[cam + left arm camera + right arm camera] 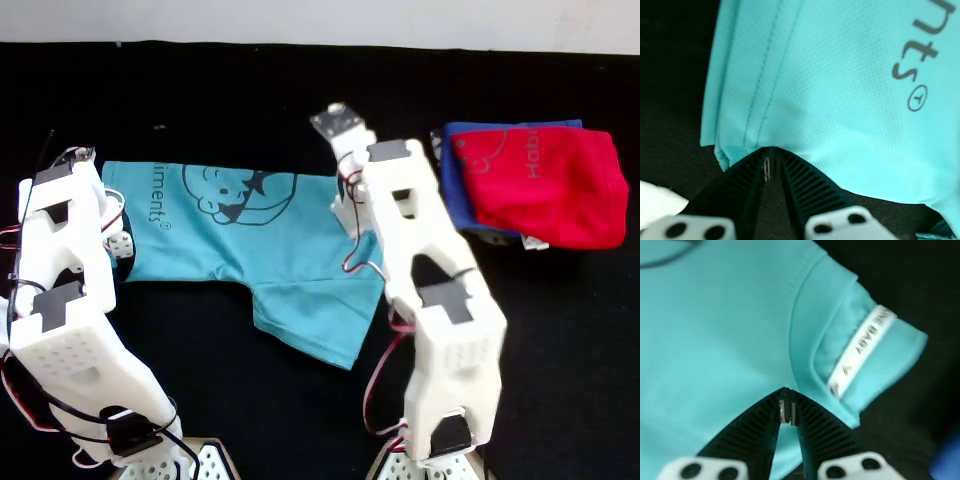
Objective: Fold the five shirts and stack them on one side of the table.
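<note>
Spread flat across the table [200,80]: teal shirt [250,240], dark cartoon print up (one sleeve splayed toward the arms). Pinched at hem by left gripper [769,167], near collar by right gripper [786,410], jaws pressed together on cloth.

The black table [230,80] carried a teal shirt [250,240], spread flat near its middle — and, well apart on the right side, a folded blue shirt [455,200] under a red one [550,185].

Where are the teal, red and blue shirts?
teal shirt [240,235], high view, middle of its body.
red shirt [550,190], high view, centre of folded top.
blue shirt [456,195], high view, left edge beneath red shirt.
</note>
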Tool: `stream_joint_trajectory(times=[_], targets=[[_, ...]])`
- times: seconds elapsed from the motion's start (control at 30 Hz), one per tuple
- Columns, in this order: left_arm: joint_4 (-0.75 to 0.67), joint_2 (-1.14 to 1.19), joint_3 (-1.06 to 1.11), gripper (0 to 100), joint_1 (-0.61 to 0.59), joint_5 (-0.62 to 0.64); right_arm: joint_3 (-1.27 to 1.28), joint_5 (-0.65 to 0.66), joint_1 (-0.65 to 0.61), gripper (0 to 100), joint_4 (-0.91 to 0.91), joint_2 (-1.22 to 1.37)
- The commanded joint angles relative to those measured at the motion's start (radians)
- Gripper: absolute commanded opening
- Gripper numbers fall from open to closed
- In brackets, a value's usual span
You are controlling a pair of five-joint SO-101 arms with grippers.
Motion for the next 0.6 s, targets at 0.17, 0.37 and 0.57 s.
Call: stream_joint_trajectory(times=[0.17,0.37,0.57], targets=[[-0.041,0.002,0.001,1,0.001,0.009,-0.417,0.006,0.13,0.5,-0.004,0.232],[-0.041,0.002,0.001,1,0.001,0.009,-0.627,0.009,0.133,0.5,0.194,0.326],[-0.041,0.002,0.001,1,0.001,0.009,-0.908,0.008,0.125,0.5,0.444,0.328]])
